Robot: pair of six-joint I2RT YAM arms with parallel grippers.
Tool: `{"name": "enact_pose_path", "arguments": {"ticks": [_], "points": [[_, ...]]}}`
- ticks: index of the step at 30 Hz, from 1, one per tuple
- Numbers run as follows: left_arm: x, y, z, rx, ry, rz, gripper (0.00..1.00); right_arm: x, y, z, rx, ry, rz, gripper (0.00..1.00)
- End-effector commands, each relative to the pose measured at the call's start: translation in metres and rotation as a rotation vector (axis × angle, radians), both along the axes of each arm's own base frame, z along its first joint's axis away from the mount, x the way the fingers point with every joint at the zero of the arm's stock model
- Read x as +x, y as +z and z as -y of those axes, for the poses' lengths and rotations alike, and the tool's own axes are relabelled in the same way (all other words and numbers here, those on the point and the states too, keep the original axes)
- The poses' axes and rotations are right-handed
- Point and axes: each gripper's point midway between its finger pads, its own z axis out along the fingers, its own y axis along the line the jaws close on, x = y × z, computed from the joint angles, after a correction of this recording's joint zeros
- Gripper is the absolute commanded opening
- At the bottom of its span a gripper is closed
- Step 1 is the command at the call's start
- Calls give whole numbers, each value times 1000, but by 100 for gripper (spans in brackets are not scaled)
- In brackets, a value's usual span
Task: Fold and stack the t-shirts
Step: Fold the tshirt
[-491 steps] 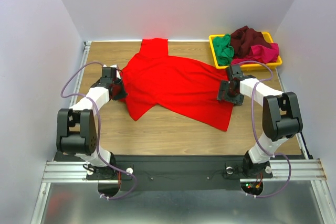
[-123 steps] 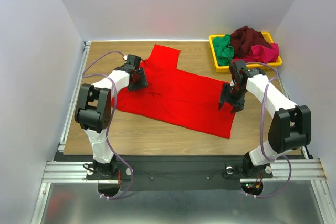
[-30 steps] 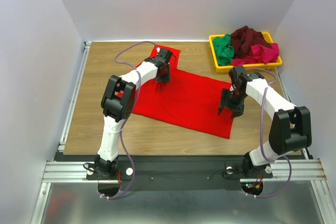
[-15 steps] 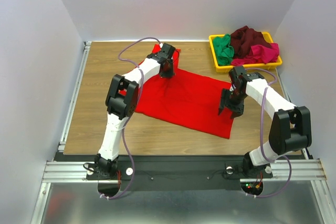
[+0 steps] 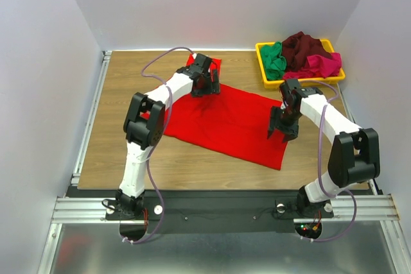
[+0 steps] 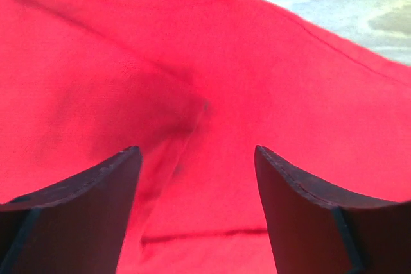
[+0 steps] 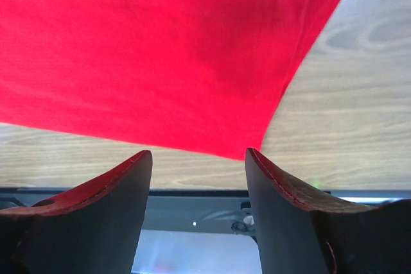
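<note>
The bright red t-shirt (image 5: 225,120) lies flat on the wooden table, with a sleeve poking out at its far left corner. My left gripper (image 5: 210,87) hovers over that corner, open; in the left wrist view its jaws (image 6: 196,150) stand wide over creased red cloth (image 6: 289,81) and hold nothing. My right gripper (image 5: 280,133) is at the shirt's right edge, open and empty (image 7: 198,152), with the shirt's near corner (image 7: 160,49) just beyond its tips. A green t-shirt (image 5: 275,60), a dark maroon one (image 5: 305,46) and a magenta-pink one (image 5: 323,65) are heaped together.
The heap sits in a yellow tray (image 5: 319,81) at the table's far right corner. Bare wood (image 5: 128,139) shows left of and in front of the red shirt. White walls enclose the table on three sides.
My left gripper has opened and let go of the red cloth, shifting well to the right and farther back, near the far sleeve. The right arm has lifted and shifted a little.
</note>
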Motion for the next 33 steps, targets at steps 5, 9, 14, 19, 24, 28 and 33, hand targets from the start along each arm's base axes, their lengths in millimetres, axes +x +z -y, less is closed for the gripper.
{"name": "enact_pose_path", "arguments": {"ticks": [5, 9, 14, 19, 24, 28, 33], "points": [[0, 80, -68, -12, 158, 202, 86, 49, 7, -8, 5, 61, 115, 66], [-15, 39, -94, 9, 182, 122, 86, 62, -9, -10, 3, 77, 111, 66], [-31, -7, -115, 9, 218, 28, 87, 73, -32, -8, -20, 87, 118, 66], [-52, -36, -131, -14, 227, -46, 87, 65, -50, -7, -27, 92, 70, 66], [-66, -47, -152, -1, 261, -72, 88, 43, -69, -8, -29, 104, -6, 66], [-82, -51, -164, 15, 268, -87, 88, 26, -74, -16, -1, 108, -50, 66], [-105, -55, -172, 30, 269, -104, 88, 4, -77, -23, 26, 115, -95, 66]]}}
